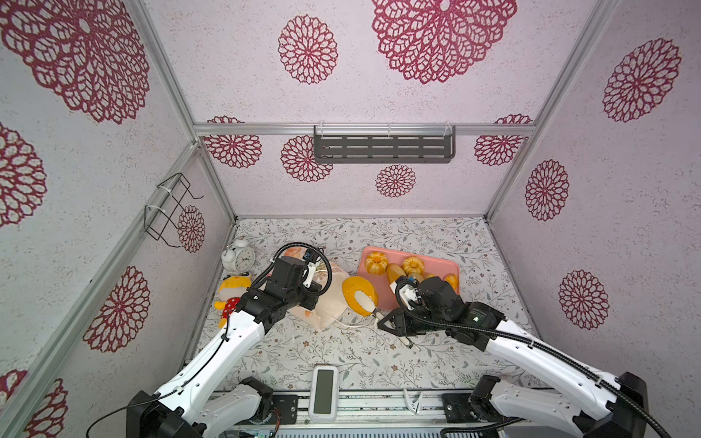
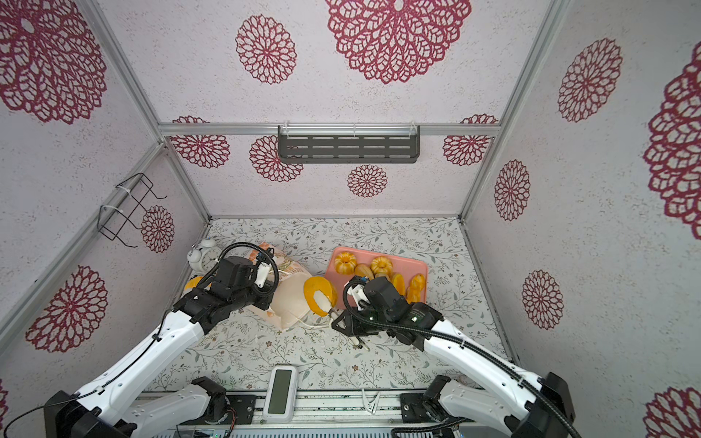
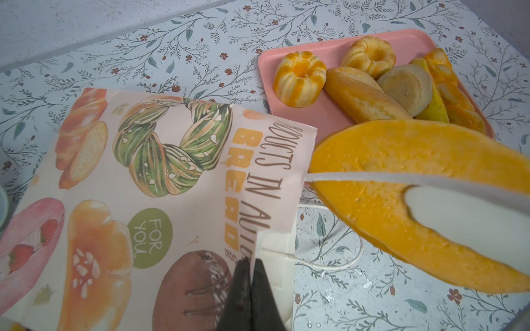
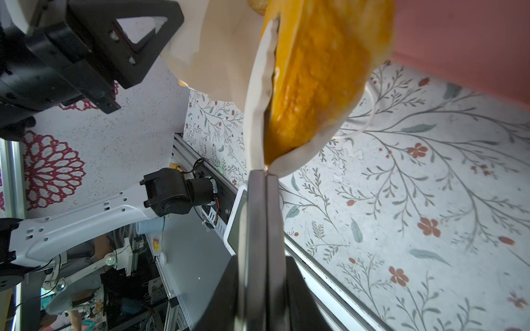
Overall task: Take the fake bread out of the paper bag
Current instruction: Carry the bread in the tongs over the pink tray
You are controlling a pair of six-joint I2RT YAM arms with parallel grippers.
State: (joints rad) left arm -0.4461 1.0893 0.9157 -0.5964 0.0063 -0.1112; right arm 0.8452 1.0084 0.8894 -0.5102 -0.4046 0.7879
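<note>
**Nearly emptied: one bun held clear of the bag's mouth**

Most of the fake bread (image 1: 411,263) lies on the pink tray (image 3: 321,117), at 2 o'clock from the paper bag (image 1: 332,303) in both top views. The bag lies on its side, and a large round bun (image 1: 354,290) is held clear of its mouth at 3 o'clock. The left gripper (image 3: 251,266) is clamped on the bag's rim. The right gripper (image 4: 265,174) is pinched tight on a pair of tongs that holds the bun.
</note>
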